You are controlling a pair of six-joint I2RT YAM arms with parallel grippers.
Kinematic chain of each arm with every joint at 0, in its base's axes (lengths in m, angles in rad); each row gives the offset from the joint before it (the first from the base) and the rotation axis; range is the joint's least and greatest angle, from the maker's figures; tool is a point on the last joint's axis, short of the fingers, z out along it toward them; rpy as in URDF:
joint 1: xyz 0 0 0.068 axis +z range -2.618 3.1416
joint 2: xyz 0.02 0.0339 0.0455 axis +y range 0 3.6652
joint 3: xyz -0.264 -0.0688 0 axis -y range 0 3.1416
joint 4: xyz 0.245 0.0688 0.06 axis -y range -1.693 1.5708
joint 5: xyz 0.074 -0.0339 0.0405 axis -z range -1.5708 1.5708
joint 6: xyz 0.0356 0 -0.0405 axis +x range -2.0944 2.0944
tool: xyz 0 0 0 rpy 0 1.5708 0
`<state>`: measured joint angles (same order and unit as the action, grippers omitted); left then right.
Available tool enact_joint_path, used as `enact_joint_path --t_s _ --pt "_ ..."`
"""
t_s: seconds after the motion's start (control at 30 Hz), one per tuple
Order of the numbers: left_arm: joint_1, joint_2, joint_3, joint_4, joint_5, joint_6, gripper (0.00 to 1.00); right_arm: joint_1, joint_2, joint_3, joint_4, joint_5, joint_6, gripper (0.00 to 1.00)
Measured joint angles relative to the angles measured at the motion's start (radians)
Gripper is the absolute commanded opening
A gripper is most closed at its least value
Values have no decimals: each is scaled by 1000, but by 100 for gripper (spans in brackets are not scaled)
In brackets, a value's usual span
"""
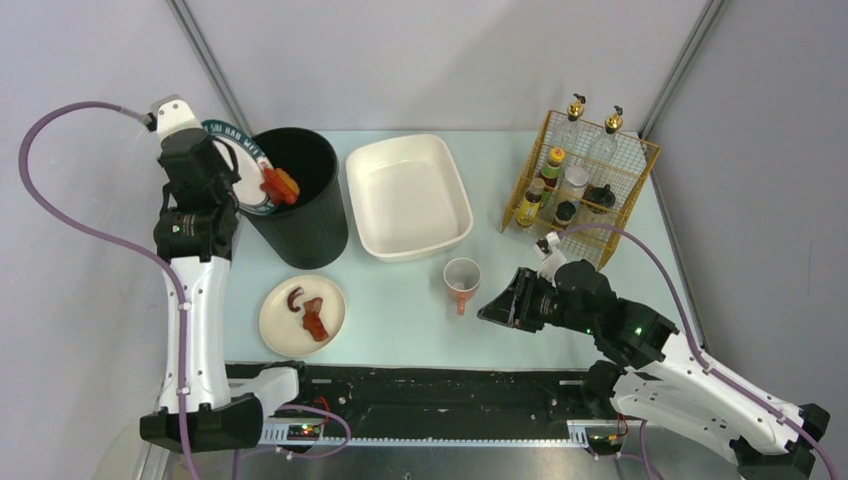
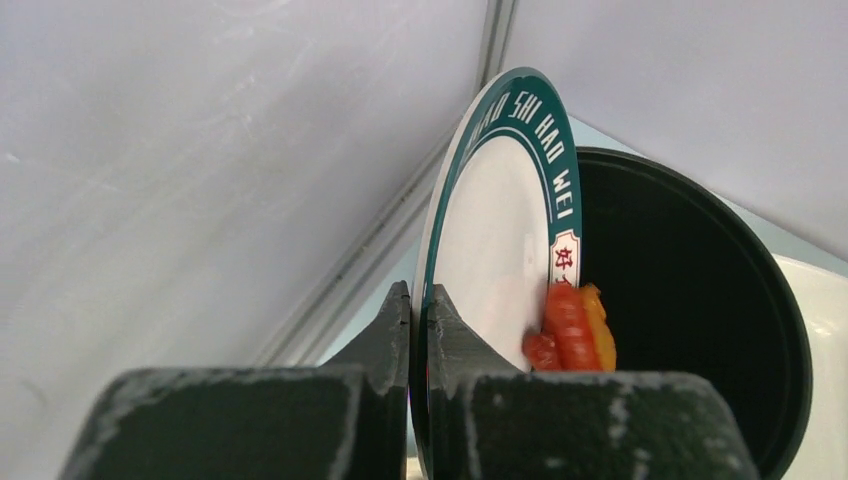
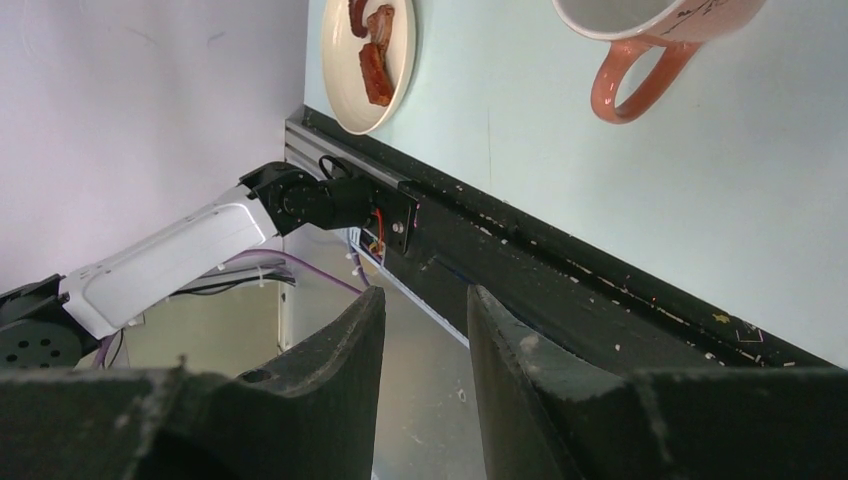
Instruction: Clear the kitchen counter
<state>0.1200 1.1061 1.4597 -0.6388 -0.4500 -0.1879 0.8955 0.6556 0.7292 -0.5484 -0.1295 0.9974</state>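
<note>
Far left over the pale green desk (image 1: 400,300), the left end effector (image 2: 418,290) clenched a green-rimmed plate (image 2: 495,230) tipped over a black bin (image 2: 700,300); the right end effector (image 3: 425,295) hung released, empty, near the desk's front edge beside a mug (image 1: 461,275).

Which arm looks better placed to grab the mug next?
Right: the right gripper sits open and empty beside the mug, while the left gripper is shut on a plate tipped over the black bin.

"SHI HAO WEI" on plate rim (image 2: 557,160)
</note>
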Motion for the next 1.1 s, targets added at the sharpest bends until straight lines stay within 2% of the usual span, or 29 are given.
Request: enact_joint_path --t_s 0.4,0.6,0.8,1.1 --pt "-218 51 135 38 -301 227 0 0 -20 -12 -1 -2 0 40" --pt "-239 57 163 36 -328 240 0 0 -26 -13 -1 -2 2 40" --pt "-241 31 235 0 -197 117 0 0 -26 -14 -1 -2 2 40" --pt "-242 68 298 -19 182 -151 0 0 -26 -21 -3 -2 3 39"
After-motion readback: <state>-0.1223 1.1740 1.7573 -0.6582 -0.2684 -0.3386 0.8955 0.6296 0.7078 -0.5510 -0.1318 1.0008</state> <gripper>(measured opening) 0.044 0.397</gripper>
